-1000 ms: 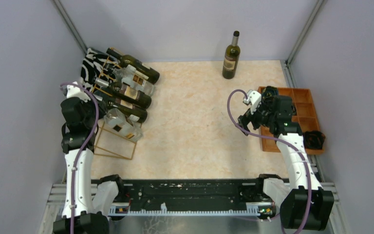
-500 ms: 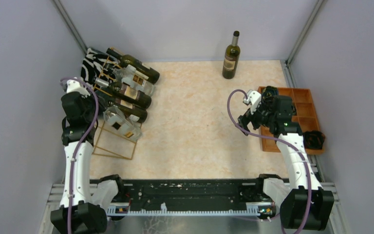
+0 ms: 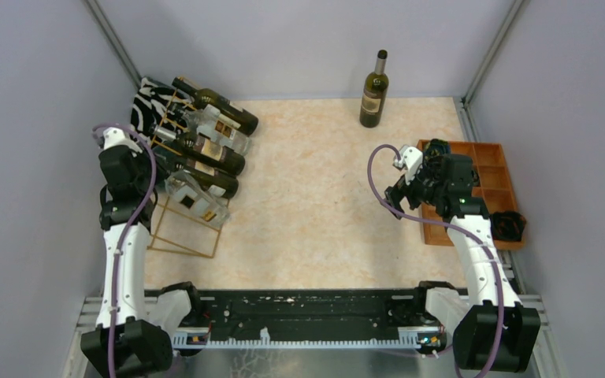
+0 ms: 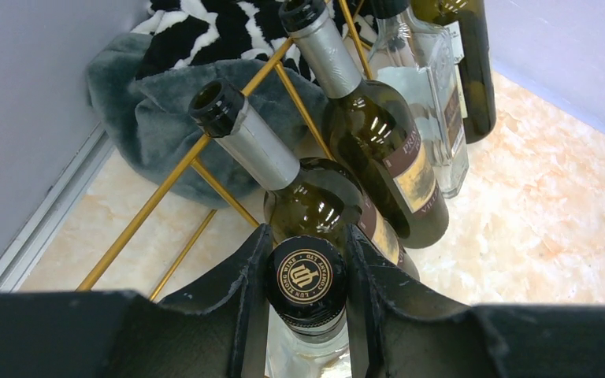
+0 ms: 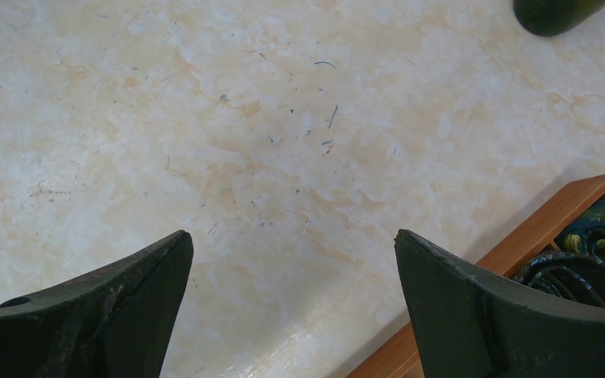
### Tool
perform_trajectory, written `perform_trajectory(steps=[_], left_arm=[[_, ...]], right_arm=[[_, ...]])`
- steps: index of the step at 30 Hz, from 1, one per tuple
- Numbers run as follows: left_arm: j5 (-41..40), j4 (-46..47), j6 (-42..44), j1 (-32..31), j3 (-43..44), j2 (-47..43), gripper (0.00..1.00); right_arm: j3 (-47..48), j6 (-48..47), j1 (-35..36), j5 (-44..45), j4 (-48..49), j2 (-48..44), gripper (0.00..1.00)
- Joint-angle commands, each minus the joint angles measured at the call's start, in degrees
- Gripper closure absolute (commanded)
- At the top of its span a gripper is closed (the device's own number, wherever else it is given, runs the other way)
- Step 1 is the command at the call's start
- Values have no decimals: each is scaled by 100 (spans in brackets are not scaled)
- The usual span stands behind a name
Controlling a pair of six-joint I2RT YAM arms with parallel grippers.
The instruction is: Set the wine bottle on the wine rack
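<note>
The gold wire wine rack [image 3: 183, 230] stands at the table's left and holds several bottles lying slanted; its wires also show in the left wrist view [image 4: 240, 93]. My left gripper [image 3: 154, 178] is shut on the black cap of a clear glass bottle [image 3: 198, 201] that lies in the rack's nearest cell; the cap [image 4: 306, 277] sits between my fingers [image 4: 240, 303]. A dark green wine bottle [image 3: 373, 93] stands upright at the back of the table, and its base shows in the right wrist view [image 5: 555, 12]. My right gripper [image 3: 403, 190] is open and empty above bare table [image 5: 293, 260].
An orange-brown wooden compartment tray [image 3: 484, 151] lies at the right, its edge beside my right fingers [image 5: 540, 228], with a dark coiled item [image 3: 509, 225] in it. A zebra-print cloth [image 3: 148, 96] and grey cloth [image 4: 142, 118] lie behind the rack by the left wall.
My left arm has drawn back toward the upper left, and the clear bottle has shifted slightly up the rack with it. The right arm has not moved.
</note>
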Motion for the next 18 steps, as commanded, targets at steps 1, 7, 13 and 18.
perform_trajectory(steps=[1, 7, 13, 18], left_arm=[[-64, -1621, 147, 24, -254, 466, 74], [484, -1738, -268, 34, -236, 502, 76], [-71, -1922, -699, 37, -332, 530, 81], [-715, -1914, -1016, 32, -410, 428, 80]], right_arm=[[132, -87, -40, -133, 76, -104, 2], [132, -97, -40, -116, 73, -105, 2], [132, -104, -40, -116, 67, -112, 2], [132, -106, -40, -118, 67, -112, 2]])
